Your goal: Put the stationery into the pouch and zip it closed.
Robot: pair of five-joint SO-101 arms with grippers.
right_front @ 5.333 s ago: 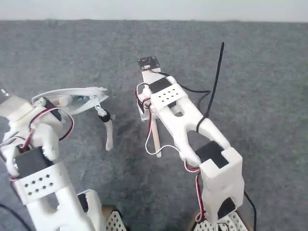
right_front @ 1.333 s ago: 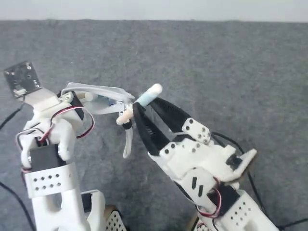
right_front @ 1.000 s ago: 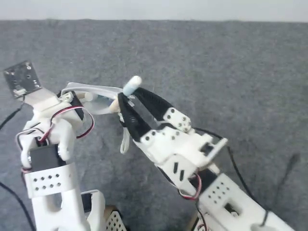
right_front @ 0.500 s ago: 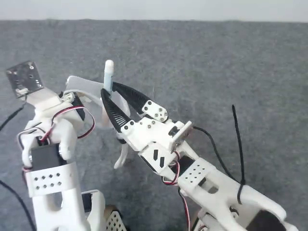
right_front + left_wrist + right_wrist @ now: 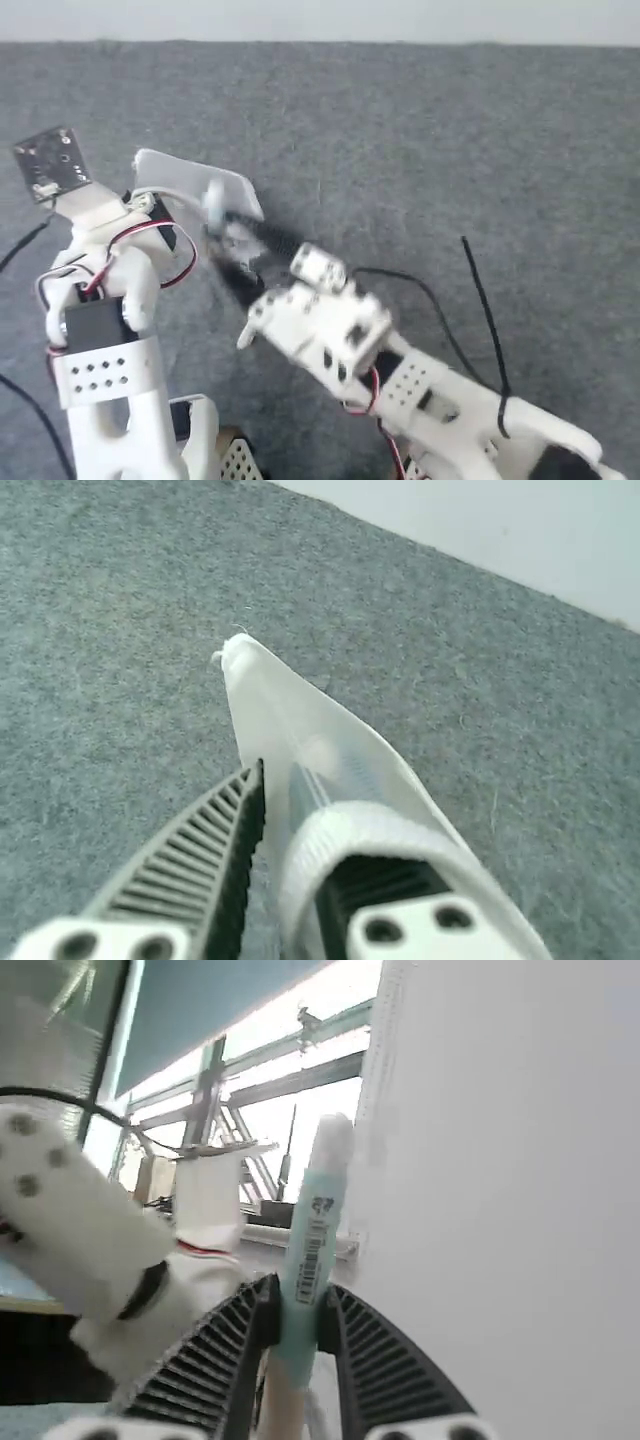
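Jaws of the right gripper (image 5: pixel 298 1312) are clamped on a pale teal marker (image 5: pixel 312 1222), gripping its barrel so that the rest sticks out past the ribbed fingertips. Jaws of the left gripper (image 5: pixel 272 780) are closed on one edge of a translucent pouch (image 5: pixel 300 730), which juts forward beyond them over the grey felt table (image 5: pixel 100 630). From above, the right arm crosses toward the left one, its gripper just beside the held pouch. The marker's end overlaps the pouch there; whether it is inside cannot be told. A pale wall (image 5: pixel 320 20) lies beyond.
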